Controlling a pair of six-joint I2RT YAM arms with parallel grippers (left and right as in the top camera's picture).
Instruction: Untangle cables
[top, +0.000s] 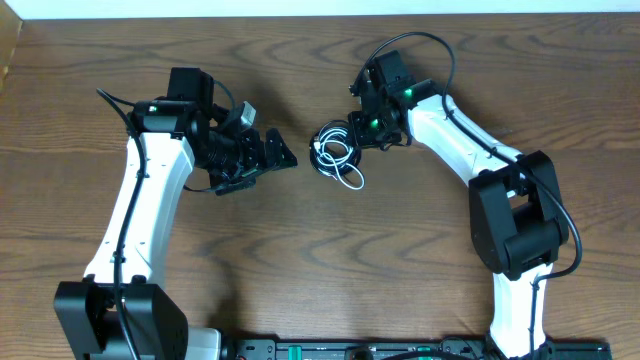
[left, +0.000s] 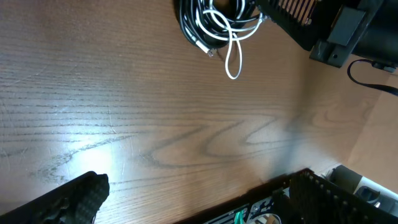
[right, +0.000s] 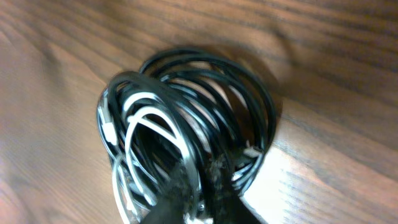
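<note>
So this was right at the opening step, with nothing pulled apart yet. The tangled bundle of thin cords (top: 335, 152) sat as one coil on the brown wood-grain tabletop (top: 300, 260), roughly mid-table between the two arms. The two thin black cords (right: 249, 106) were looped round and round. The short white cord (left: 233, 59) was threaded through them, with one loop of it poking out on the robot's side.

The right gripper (right: 202, 186) was down on the far-right edge of the coil, fingers close together with strands running between them. The wrist view was too blurry for me to tell if it was actually pinching.

The left gripper (top: 272, 152) was wide open and empty, near the coil but not touching it.

My guess at the next move: right pins or lifts the coil while left comes in for that loose white loop and pulls gently so nothing cinches tighter.
</note>
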